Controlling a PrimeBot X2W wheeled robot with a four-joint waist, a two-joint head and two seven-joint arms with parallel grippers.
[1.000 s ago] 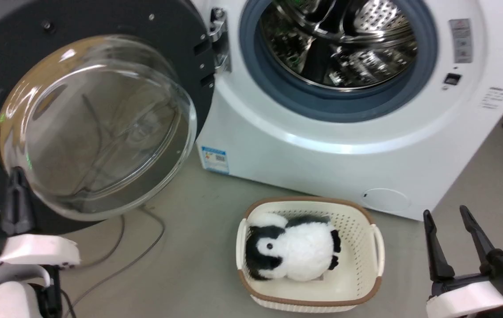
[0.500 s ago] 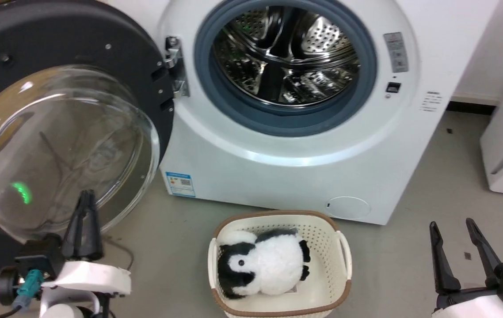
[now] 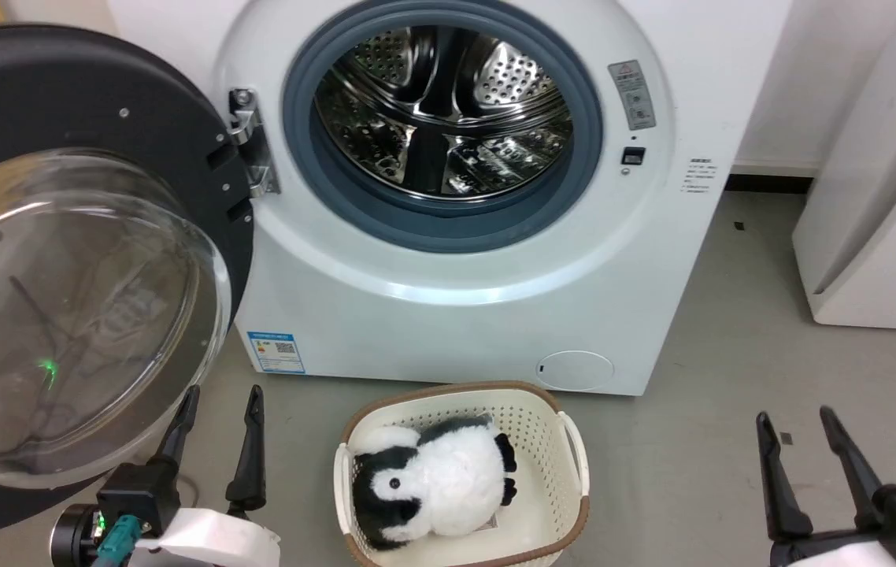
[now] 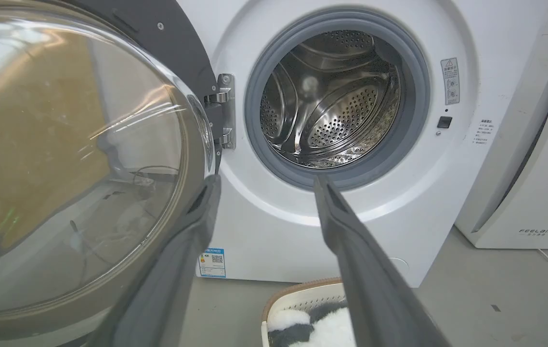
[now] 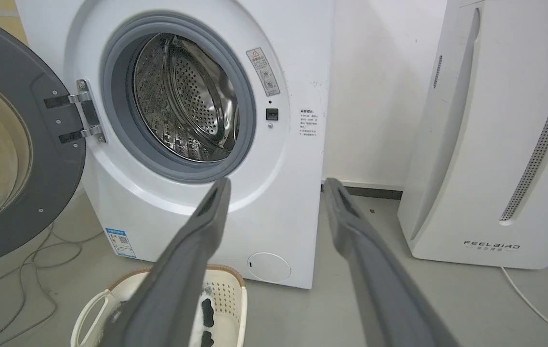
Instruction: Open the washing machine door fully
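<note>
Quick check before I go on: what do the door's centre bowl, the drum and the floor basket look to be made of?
Door bowl: looks like clear glossy glass, with sharp reflections and cables visible through it, though clear plastic cannot be ruled out.
Drum: polished perforated metal, probably stainless steel, with mirror-like highlights.
Basket: matte cream plastic by its look, with moulded rows of holes and a brown rim.

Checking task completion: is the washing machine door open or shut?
Open wide. The washing machine door hangs on its hinge left of the washing machine, dark grey back facing out, steel drum exposed.
</note>
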